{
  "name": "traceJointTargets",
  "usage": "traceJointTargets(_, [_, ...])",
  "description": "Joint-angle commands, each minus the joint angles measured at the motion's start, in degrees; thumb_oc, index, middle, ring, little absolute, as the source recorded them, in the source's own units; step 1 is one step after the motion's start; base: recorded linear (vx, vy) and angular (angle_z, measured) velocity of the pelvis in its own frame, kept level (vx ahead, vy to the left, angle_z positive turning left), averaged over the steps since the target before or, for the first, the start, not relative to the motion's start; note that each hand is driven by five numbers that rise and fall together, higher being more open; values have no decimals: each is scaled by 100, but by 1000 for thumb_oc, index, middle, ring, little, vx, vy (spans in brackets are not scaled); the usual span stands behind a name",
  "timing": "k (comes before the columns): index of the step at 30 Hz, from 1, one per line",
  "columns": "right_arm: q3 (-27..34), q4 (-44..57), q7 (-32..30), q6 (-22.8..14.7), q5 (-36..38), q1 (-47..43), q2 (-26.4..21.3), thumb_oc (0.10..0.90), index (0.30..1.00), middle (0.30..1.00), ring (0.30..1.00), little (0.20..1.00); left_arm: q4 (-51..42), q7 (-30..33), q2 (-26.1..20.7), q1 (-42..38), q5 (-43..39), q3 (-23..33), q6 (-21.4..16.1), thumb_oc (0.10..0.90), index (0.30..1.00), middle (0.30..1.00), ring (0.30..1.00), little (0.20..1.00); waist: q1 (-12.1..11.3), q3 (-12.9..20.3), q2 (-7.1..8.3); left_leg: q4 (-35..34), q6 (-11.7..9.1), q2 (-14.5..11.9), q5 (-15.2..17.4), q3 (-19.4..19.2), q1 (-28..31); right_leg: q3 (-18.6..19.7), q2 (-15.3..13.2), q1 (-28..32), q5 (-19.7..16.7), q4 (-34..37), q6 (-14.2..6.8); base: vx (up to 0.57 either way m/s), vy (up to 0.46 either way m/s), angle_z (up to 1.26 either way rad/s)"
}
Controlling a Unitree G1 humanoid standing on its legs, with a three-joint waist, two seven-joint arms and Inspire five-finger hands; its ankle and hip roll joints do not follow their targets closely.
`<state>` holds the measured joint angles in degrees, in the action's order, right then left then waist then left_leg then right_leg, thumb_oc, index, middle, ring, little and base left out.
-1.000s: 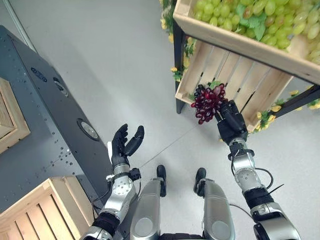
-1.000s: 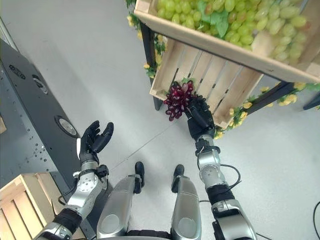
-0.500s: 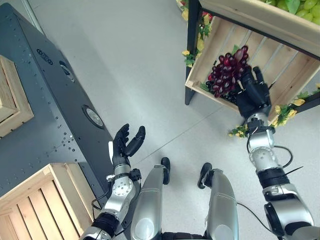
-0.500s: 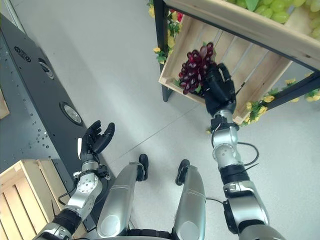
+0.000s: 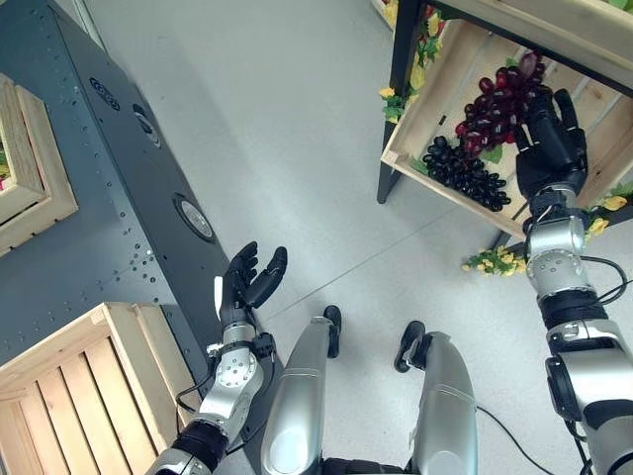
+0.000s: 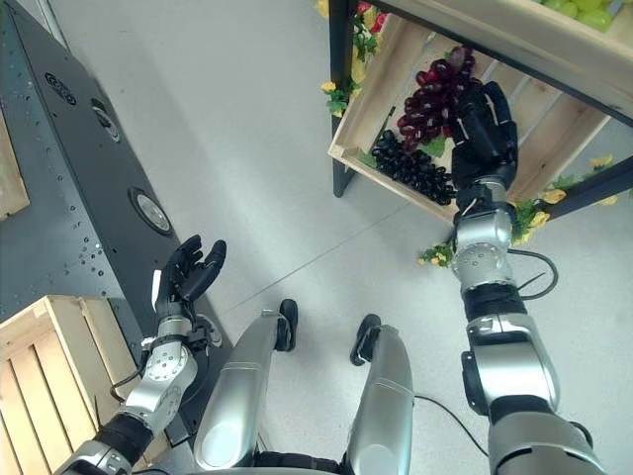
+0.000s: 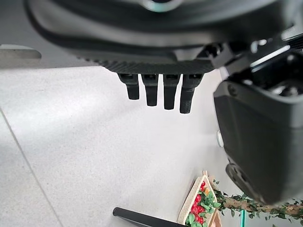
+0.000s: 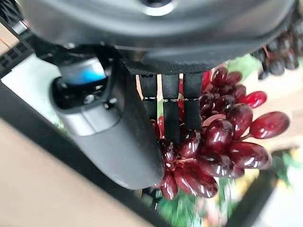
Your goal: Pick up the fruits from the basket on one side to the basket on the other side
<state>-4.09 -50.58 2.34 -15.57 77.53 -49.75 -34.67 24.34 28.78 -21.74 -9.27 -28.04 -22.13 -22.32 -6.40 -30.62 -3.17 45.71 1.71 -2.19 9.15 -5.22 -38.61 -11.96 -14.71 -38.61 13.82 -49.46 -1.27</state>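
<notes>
A bunch of dark red grapes (image 5: 495,99) hangs inside the open front of a tilted wooden crate (image 5: 435,99) on a black stand at the upper right. My right hand (image 5: 549,148) is shut on it, and the right wrist view shows the fingers (image 8: 173,113) and thumb curled round the red grapes (image 8: 218,146). A bunch of black grapes (image 5: 467,174) lies in the same crate just below the red bunch. My left hand (image 5: 247,287) hovers low at the centre left, open and holding nothing, with its fingers (image 7: 161,92) straight.
Above the tilted crate sits another wooden crate (image 5: 554,30) with green grapes (image 6: 584,12). A dark grey platform (image 5: 89,198) runs along the left, with a slatted wooden crate (image 5: 69,396) at the lower left and a further one (image 5: 25,168) on it. Yellow flowers (image 5: 485,262) trim the stand.
The camera has shifted. My right hand has carried the red grapes from the crate's front edge up into its opening, above the black grapes. The left hand has shifted a little and sunk slightly.
</notes>
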Motion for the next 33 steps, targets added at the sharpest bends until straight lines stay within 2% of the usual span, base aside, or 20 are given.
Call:
traceJointTargets(1, [431,-5,-177,-314,173,-947,-879,400,300,300,300,300,-916,-10,-356,-90,-11,-239,-722,800,900,900,900,900,-86,82,-150,611,279,171,1012,134,243,-288,-85,494,128,2,281,0,0,0])
traceJointTargets(6, [346,-481,-707,-317,-190,-1241,-1058,400,300,300,300,300,-1034,129,-394,-178,-33,-421,-680,800,900,900,900,900,-98,82,-179,560,283,160,981,125,209,-291,-60,453,99,42,287,-13,0,0])
traceJointTargets(8, [286,-677,-1131,-345,-695,-1396,-1126,405,307,307,307,307,-1077,195,-406,-208,-41,-481,-661,800,900,900,900,900,-104,82,-191,528,287,158,962,127,186,-294,-47,426,90,63,293,-35,13,-2])
traceJointTargets(9, [271,-691,-1183,-342,-750,-1416,-1135,455,382,382,382,382,-1081,199,-408,-210,-40,-486,-660,800,900,900,900,900,-105,82,-193,524,287,157,959,126,183,-294,-45,423,89,65,294,-43,25,-7])
traceJointTargets(11, [127,-821,-1526,-415,-1316,-1568,-1208,491,436,436,436,436,-1091,285,-401,-222,-45,-547,-682,800,900,900,900,900,-101,82,-203,484,291,150,943,121,164,-287,-29,399,79,88,300,-37,29,-10])
traceJointTargets(12, [53,-868,-1760,-405,-1720,-1644,-1245,596,594,594,594,594,-1109,321,-411,-228,-75,-571,-684,800,900,900,900,900,-98,82,-215,480,292,144,937,115,149,-283,-24,383,74,93,302,-24,19,-6])
traceJointTargets(13, [16,-893,-1861,-378,-1902,-1669,-1268,596,594,594,594,594,-1117,337,-419,-231,-82,-585,-684,800,900,900,900,900,-98,82,-215,479,292,142,938,112,142,-281,-23,373,72,94,302,-40,18,-3])
traceJointTargets(14, [-129,-944,-2160,-273,-2491,-1754,-1314,800,900,900,900,900,-1140,368,-411,-241,-60,-600,-678,800,900,900,900,900,-100,82,-221,479,294,137,943,103,113,-271,-19,336,59,94,302,-49,16,0])
traceJointTargets(16, [-422,-1011,-2355,-74,-3076,-1932,-1412,800,900,900,900,900,-1171,390,-404,-239,-40,-607,-689,800,900,900,900,900,-105,82,-221,451,302,126,929,93,85,-266,-11,304,45,113,306,-53,19,-2])
traceJointTargets(20, [-782,-1060,-2301,197,-3500,-2103,-1520,800,900,900,900,900,-1186,350,-420,-209,-82,-601,-748,800,900,900,900,900,-107,82,-217,398,294,105,927,70,106,-278,-8,313,43,167,309,-35,15,0])
traceJointTargets(26, [-1083,-1152,-2296,518,-3696,-2220,-1533,800,900,900,900,900,-1193,303,-402,-219,-66,-623,-794,800,900,900,900,900,-110,82,-214,279,301,84,917,38,181,-303,-22,374,30,281,307,-5,4,0])
traceJointTargets(33, [-1268,-1314,-2094,663,-3969,-2372,-1568,800,900,900,900,900,-1211,337,-414,-231,-75,-665,-805,800,900,900,900,900,-106,82,-230,197,292,61,901,1,230,-296,-40,381,0,329,285,0,0,0])
